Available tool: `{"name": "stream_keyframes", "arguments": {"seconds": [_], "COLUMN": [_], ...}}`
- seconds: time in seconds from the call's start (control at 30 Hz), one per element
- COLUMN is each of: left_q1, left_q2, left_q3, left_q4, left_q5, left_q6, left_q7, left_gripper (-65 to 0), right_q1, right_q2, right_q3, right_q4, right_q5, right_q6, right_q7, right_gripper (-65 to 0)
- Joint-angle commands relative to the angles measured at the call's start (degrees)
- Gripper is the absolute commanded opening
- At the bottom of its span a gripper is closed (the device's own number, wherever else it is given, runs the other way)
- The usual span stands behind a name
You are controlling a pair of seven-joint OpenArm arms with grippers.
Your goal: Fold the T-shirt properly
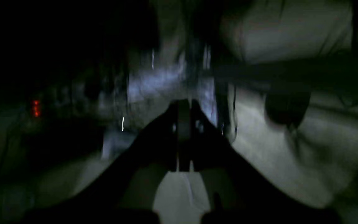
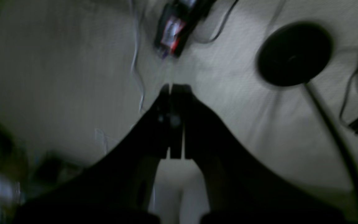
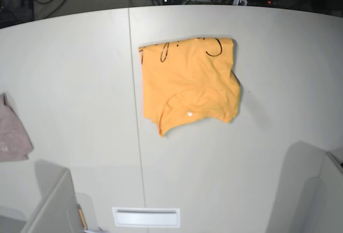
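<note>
Both grippers read closed and empty from my seat: left gripper, right gripper. T-shirt lies folded on the table, upper centre, print strip along its far edge.

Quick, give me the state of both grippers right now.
Left gripper: closed, nothing between the jaws.
Right gripper: closed, holding nothing.
</note>
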Motion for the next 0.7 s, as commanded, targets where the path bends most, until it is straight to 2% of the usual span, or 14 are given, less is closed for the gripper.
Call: {"name": "stream_keyframes", "arguments": {"seconds": [0.0,0.1,0.2,0.33,0.67], "left_q1": [5.1,7.1,6.9,7.0,6.3], "left_q2": [-0.8,-0.8,-0.8,-0.8,-1.0], "left_q3": [0.2,0.5,0.4,0.1,0.6], "left_q4": [-1.4,4.6,4.4,4.4,4.8], "left_q5": [1.1,1.5,1.5,1.1,1.7], "left_q6": [0.2,3.5,6.1,6.4,6.5], "left_q7": [4.7,7.4,7.3,7.3,7.2], "left_gripper": [-65.0,-65.0,-65.0,-65.0,-65.0], "right_q1": [-0.1,0.7,1.5,1.6,2.1], "right_q2": [1.2,2.8,3.2,4.7,4.6], "right_q3": [2.0,10.7,18.1,25.0,26.4], "right_q4": [0.1,0.1,-0.3,0.1,0.1], "right_q5": [-0.2,-0.2,-0.2,-0.3,-0.3], "right_q6": [0.3,0.3,0.3,0.3,0.3], "right_q7": [3.6,7.4,4.9,3.4,3.4], "right_gripper": [-65.0,-65.0,-65.0,-65.0,-65.0]}}
